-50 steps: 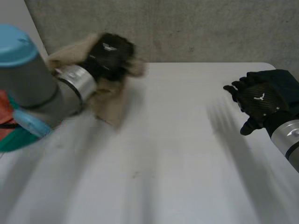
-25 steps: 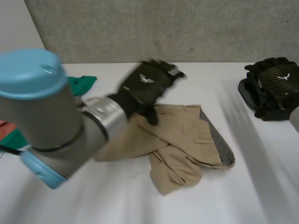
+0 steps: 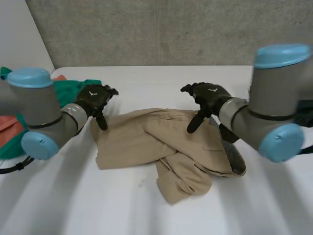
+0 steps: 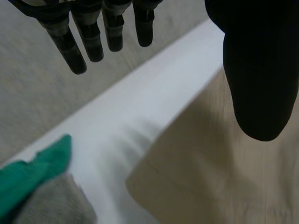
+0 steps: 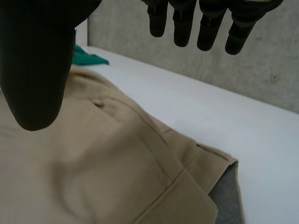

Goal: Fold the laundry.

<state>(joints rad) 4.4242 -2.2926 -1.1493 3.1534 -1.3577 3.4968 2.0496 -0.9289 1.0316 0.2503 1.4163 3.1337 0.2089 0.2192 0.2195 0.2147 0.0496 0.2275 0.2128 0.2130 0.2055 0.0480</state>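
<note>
Head view first: the tan trousers [image 3: 166,152] lie crumpled in the middle of the white table [image 3: 146,210], one leg folded back toward the near edge; their own grey inside shows at their right side. The left hand [image 3: 95,97] sits over the trousers' far left corner, fingers relaxed and apart, thumb hanging down, nothing pinched. The right hand [image 3: 210,95] is over the far right part, fingers loose, thumb pointing down at the fabric; whether either thumb touches it, I cannot tell. Off to the left lie a green cloth [image 3: 68,90] and an orange cloth [image 3: 10,125].

Left wrist view: the fingers [image 4: 91,37] are straight and slightly spread, the thumb [image 4: 261,70] well apart from them, holding nothing; the trousers' edge [image 4: 210,177] lies under the thumb, with the green cloth [image 4: 28,172] and a grey one [image 4: 56,200] across a strip of bare table [image 4: 140,116].

Right wrist view: the fingers [image 5: 209,28] are straight and apart, the thumb [image 5: 37,70] wide of them and empty; the trousers [image 5: 93,172] spread beneath the palm, their grey inside showing at the edge.

Against half a second ago: the left hand has pulled back from the trousers' middle to their left corner; the right hand has swung in from the table's right edge; the trousers lie in the same shape.
</note>
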